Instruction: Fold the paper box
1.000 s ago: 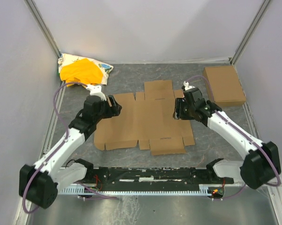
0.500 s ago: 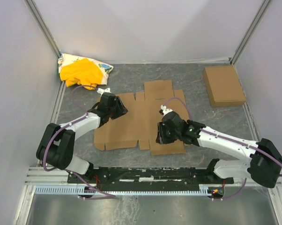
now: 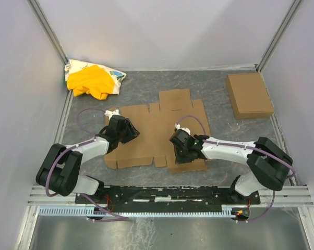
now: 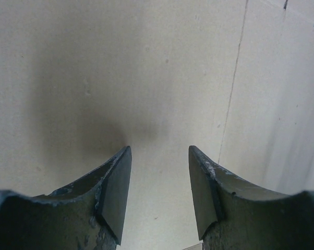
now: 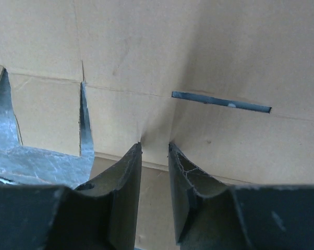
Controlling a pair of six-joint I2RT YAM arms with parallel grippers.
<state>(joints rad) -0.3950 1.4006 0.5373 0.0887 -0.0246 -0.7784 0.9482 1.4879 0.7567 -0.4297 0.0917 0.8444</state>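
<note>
Cardboard sheet, the paper box [image 3: 162, 130], lies flat mid-surface [image 3: 214, 88], long axis left to right. Left gripper [image 4: 159, 151], jaws parted and empty, hangs low over its left panel, elbow folded back. Right gripper [image 5: 155, 146], arm stretched leftward, noses the near flap's crease, jaws barely apart; whether it pinches I cannot tell.

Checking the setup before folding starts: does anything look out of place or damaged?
Only a crumpled yellow cloth, bunched in the far left corner, looks like stray clutter. The paper box lies flat, with no tears showing.
</note>
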